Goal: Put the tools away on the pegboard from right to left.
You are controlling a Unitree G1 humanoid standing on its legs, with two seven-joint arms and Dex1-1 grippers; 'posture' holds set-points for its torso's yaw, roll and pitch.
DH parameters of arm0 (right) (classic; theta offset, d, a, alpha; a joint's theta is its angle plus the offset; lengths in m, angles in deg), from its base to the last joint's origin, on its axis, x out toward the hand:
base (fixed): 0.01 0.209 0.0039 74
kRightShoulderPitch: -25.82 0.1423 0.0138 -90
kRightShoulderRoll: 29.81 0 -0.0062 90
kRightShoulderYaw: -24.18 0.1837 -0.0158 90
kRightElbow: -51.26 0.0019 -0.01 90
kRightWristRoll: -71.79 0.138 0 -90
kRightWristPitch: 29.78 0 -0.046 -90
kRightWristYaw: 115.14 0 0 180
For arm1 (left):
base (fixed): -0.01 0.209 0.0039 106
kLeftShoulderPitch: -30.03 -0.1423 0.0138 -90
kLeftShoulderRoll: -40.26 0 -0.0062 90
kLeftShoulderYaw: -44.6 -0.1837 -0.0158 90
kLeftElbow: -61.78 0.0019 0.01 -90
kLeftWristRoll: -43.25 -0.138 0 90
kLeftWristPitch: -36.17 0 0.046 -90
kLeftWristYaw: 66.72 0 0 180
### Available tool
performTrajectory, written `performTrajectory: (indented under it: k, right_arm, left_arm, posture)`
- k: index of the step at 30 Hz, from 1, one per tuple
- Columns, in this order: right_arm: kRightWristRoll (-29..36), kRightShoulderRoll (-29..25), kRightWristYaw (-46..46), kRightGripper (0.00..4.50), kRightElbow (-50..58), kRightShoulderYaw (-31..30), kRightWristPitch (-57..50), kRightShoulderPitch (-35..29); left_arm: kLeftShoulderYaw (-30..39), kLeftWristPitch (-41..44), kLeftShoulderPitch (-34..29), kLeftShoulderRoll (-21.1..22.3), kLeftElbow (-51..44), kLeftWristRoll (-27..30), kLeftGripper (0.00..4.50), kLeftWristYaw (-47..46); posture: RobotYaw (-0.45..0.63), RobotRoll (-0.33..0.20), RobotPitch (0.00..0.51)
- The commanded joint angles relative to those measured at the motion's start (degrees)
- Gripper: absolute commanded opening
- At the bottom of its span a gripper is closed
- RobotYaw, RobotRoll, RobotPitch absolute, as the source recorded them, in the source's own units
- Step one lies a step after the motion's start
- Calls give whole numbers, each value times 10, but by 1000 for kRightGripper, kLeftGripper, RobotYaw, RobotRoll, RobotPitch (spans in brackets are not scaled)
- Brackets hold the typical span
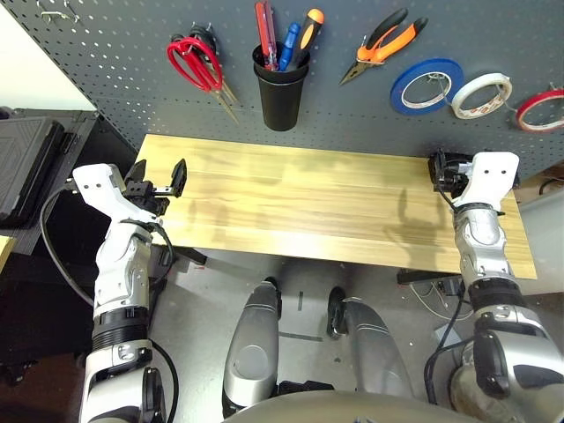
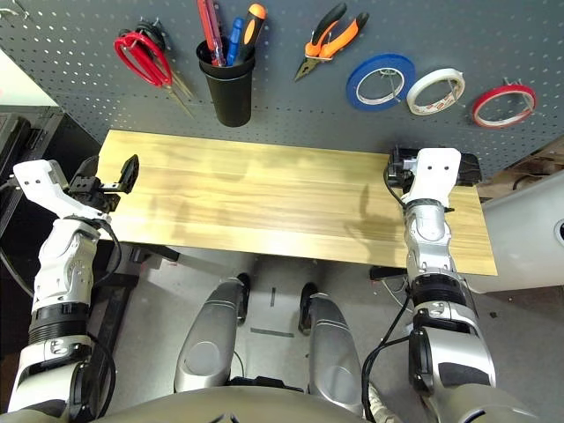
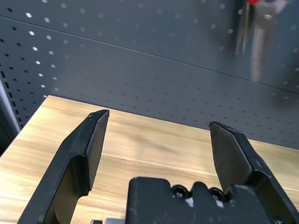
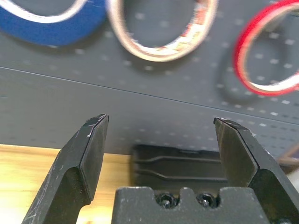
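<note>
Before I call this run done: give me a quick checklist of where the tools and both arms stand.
1. Red tape hung at the pegboard's right end: ok.
2. Pliers hung on the board: ok.
3. Red screwdriver in the cup: ok.
4. Red scissors hung left of the cup: ok.
5. Left tool open, nothing in it: ok.
6. Right tool open, nothing in it: ok.
</note>
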Motion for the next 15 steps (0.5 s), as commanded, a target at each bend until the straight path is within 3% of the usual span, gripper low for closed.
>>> performTrajectory:
  k: [1, 15]
  right_arm:
    - [3, -9, 17, 4500, -29, 14, 13, 4]
    - [0, -34, 48, 4500, -85, 22, 35, 26]
  left_arm:
    - [2, -8, -4, 2, 17, 4, 4463, 10]
    - [9, -23, 7, 5, 41, 0, 4463, 3]
  posture:
    - [267, 0, 246]
    - [262, 0, 243]
